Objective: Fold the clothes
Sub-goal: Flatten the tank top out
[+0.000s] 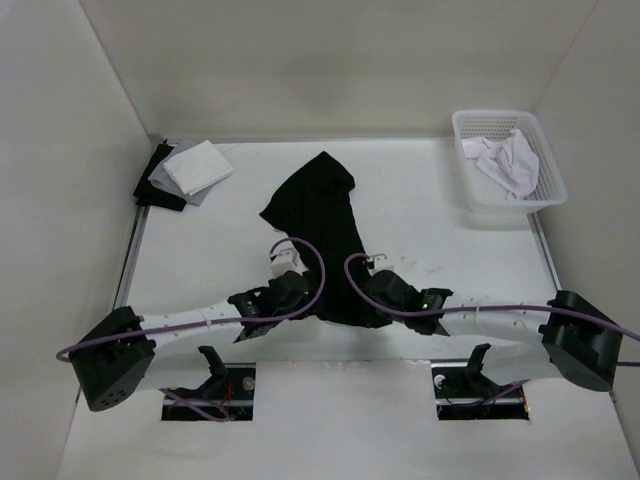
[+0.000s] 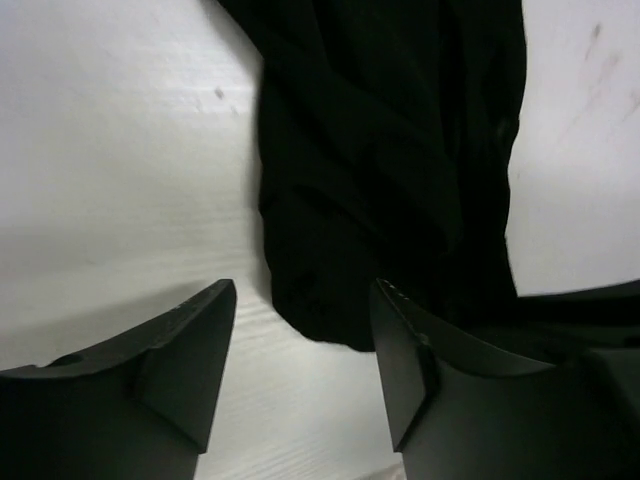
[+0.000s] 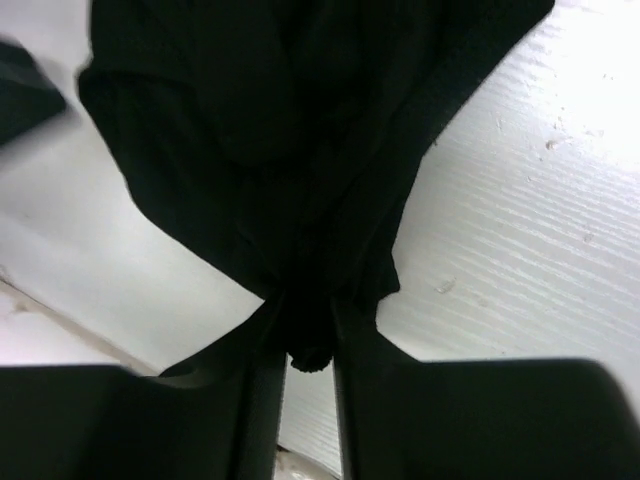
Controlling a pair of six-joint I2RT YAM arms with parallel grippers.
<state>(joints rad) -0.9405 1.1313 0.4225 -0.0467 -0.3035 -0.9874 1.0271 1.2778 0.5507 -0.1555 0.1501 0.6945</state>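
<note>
Two grippers sit at the near end of the black soft fabric garment (image 1: pixel 320 220), which lies in the middle of the white table (image 1: pixel 440 250), running away from the arm bases toward the far wall. The left gripper (image 2: pixel 302 300) has its jaws spread wide with nothing between them; a rounded lobe of cloth lies just ahead of its right finger, and I cannot tell whether they touch. The right gripper (image 3: pixel 305 320) is closed down narrow on a gathered pinch of the same cloth, with a small nub poking out below the fingers. Progress, as judged: very little. The garment is a long, twisted bunch, narrow at the far tip and wider toward the arms, with no flat panel, no clear sleeve and no clean crease. Spreading it flat and making every fold look to remain. Material: matte, unprinted, limp, falling in deep soft ridges; it should drape and slide rather than hold any shape. The table surface is hard and faintly grained, with a few scuff marks. Farther back on the left is a stack of flat white, grey and dark fabric squares (image 1: pixel 195 165), edges not aligned. At far right stands a white slotted plastic basket (image 1: pixel 495 213) holding a crumpled white fabric garment (image 1: pixel 505 160).
</note>
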